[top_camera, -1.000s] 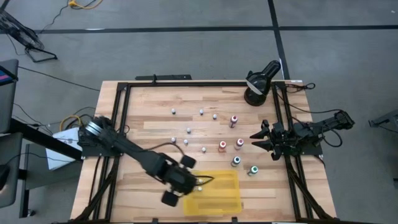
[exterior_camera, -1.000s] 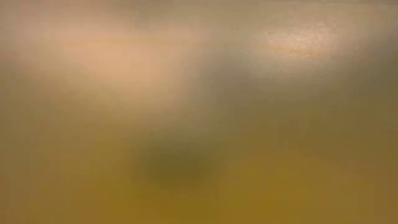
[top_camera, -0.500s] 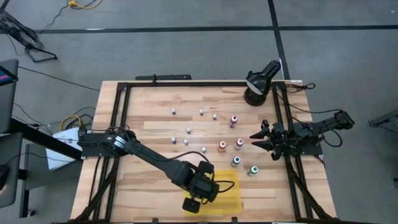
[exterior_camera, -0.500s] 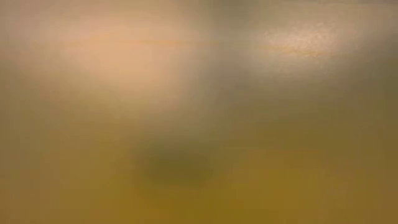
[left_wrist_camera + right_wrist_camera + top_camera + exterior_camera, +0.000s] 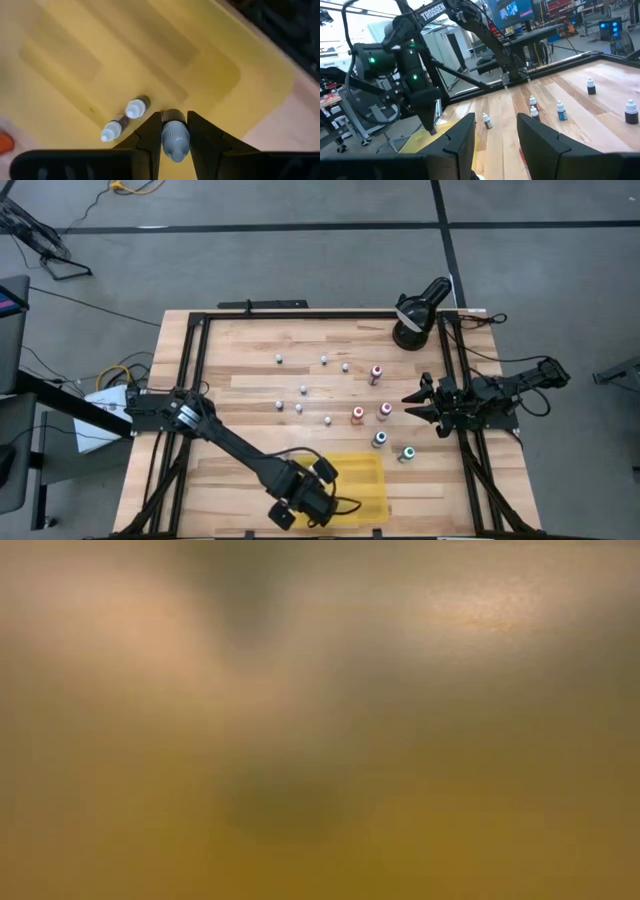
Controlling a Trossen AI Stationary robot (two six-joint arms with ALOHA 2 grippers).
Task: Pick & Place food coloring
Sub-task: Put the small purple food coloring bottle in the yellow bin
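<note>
Left gripper (image 5: 174, 131) sits over the yellow tray (image 5: 362, 478), fingers clamped on one small white-capped bottle (image 5: 174, 137), cap pointing back toward the wrist camera. Two more bottles (image 5: 126, 120) already stand upright on the tray floor, just beside the gripper tips. In the high view the left gripper (image 5: 318, 502) is over the tray's edge nearest the left arm's side of the desk (image 5: 240, 385).

The rest of the food coloring is still out on the desk beyond the tray: a scatter of white-capped bottles (image 5: 302, 390) farther from the tray, and colored-cap ones (image 5: 358, 415) nearer the right arm. Right gripper (image 5: 418, 402) waits at the desk edge well apart from the tray, fingers apart with nothing between them in its wrist view (image 5: 495, 135).

Low view is a blur, no use.

Looks like the drop step: bottle carried in, not yet released.

Risks:
- Release lands on the two standing bottles, so they get knocked or roll; they are very close to the tips.
- Tray rim is low; a round bottle dropped from height could bounce or roll out over the near rim.
- Bottle is held by its body near the cap, so it may tip as the fingers part.
- Fingers descending too far could shove the light tray across the desk.
</note>
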